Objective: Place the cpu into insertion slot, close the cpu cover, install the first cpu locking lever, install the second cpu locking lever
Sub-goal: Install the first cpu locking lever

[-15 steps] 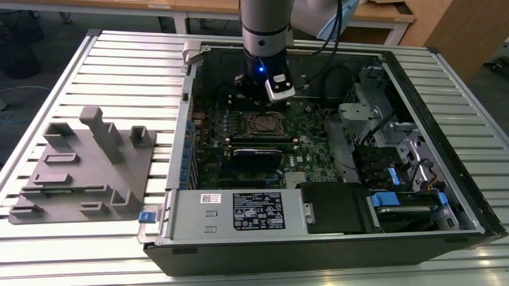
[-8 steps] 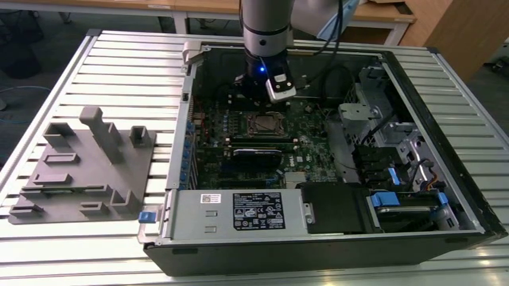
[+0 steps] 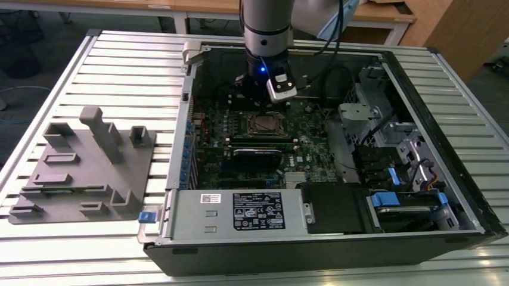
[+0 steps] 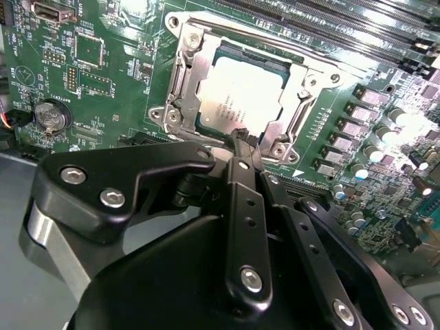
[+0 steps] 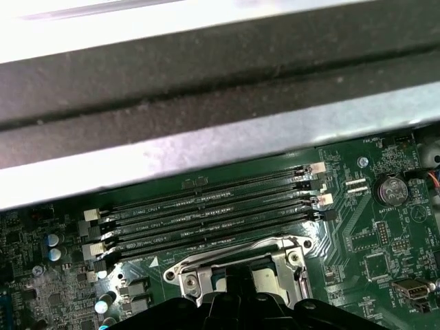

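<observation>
The cpu (image 4: 237, 100), a square chip with a dull silver top, lies in the insertion slot (image 3: 266, 124) on the green board. The cpu cover (image 4: 201, 72), a silver frame plate, lies flat around it, the chip showing through its window. Thin metal lever rods (image 4: 289, 51) run along the socket's sides; I cannot tell whether they are latched. My gripper (image 4: 238, 137) hangs just above the socket's edge, its black fingers pressed together with nothing visible between them. In the exterior view the gripper (image 3: 261, 100) hangs inside the open case over the socket. The first wrist view has the socket rim (image 5: 185, 275) just beyond the gripper (image 5: 237, 306).
Long black memory slots (image 5: 206, 220) run beside the socket, under the case's metal edge (image 5: 206, 151). A coin battery (image 4: 51, 115) and capacitors (image 4: 385, 130) stand on the board. Drive cages (image 3: 397, 143) and the power supply (image 3: 238, 211) crowd the case. A grey fixture (image 3: 83, 167) lies at the exterior view's left.
</observation>
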`<state>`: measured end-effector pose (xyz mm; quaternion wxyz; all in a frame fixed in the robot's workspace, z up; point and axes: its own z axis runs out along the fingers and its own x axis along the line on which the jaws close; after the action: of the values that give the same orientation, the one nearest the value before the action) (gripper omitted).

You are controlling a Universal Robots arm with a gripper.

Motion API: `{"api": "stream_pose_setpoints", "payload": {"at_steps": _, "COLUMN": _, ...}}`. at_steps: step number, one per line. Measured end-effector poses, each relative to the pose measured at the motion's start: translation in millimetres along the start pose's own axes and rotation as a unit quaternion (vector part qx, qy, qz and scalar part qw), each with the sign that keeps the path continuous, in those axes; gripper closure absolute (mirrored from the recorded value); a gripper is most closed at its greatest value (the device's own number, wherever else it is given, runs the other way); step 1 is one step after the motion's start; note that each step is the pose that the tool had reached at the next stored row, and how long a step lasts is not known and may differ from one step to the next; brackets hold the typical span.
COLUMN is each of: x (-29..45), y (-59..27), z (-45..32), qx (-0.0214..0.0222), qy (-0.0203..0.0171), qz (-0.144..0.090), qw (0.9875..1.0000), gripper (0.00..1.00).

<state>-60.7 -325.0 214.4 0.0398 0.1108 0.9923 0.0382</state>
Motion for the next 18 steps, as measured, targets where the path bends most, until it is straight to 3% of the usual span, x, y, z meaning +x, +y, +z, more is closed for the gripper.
{"api": "stream_pose_setpoints", "payload": {"at_steps": 9, "x": -1.3, "y": 0.3, "z": 0.3, "qx": -0.0027, "qy": 0.0032, "qz": -0.038, "qw": 0.9993, "gripper": 0.89}}
{"api": "stream_pose_setpoints", "payload": {"at_steps": 18, "x": -1.7, "y": 0.6, "z": -4.5, "qx": 0.0029, "qy": 0.0022, "qz": -0.039, "qw": 0.9992, "gripper": 0.89}}
